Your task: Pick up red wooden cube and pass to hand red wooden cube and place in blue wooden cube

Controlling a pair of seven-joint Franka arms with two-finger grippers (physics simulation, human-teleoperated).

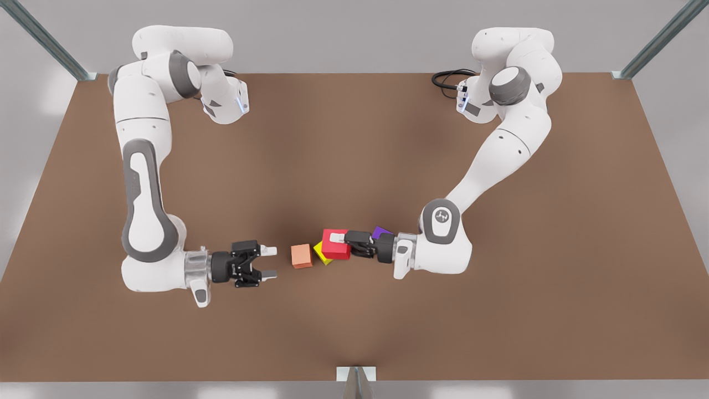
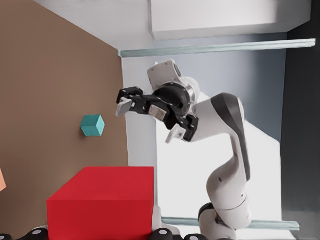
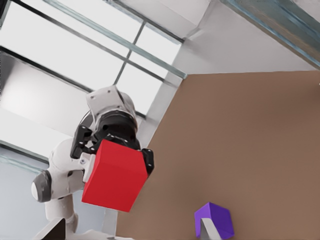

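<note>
The brown worktop [image 1: 354, 138] carries everything, with both arms reaching from its far edge toward the middle of its near edge. The arm on the front view's right is the left arm, since its wrist camera looks sideways across the block it carries. The arm on the front view's left is the right one.

The left hand [image 1: 339, 246] is clamped across the red wooden cube [image 1: 335, 250], one pale fingertip [image 1: 335, 237] showing on the cube's face. The cube looks larger than its neighbours from above and hangs in front of the left hand in the right wrist view. It therefore appears lifted off the worktop and held out sideways, probably to offer a free face for the handover.

The right hand [image 1: 270, 262] waits opposite with its fingers spread wide and nothing between them. It is aimed at the red cube but apart from it, with the other cubes lying below the gap. That posture suits receiving the cube, so the pass seems to be the step in hand.

Below and between the hands lie a pale orange cube [image 1: 301, 256] and a yellow cube [image 1: 322, 252], the yellow partly covered by the red. A purple cube [image 1: 381, 232] sits just behind the left wrist. The blue wooden cube [image 2: 92, 125], teal in colour, rests on the worktop beyond the right hand, well apart from the red one.
</note>
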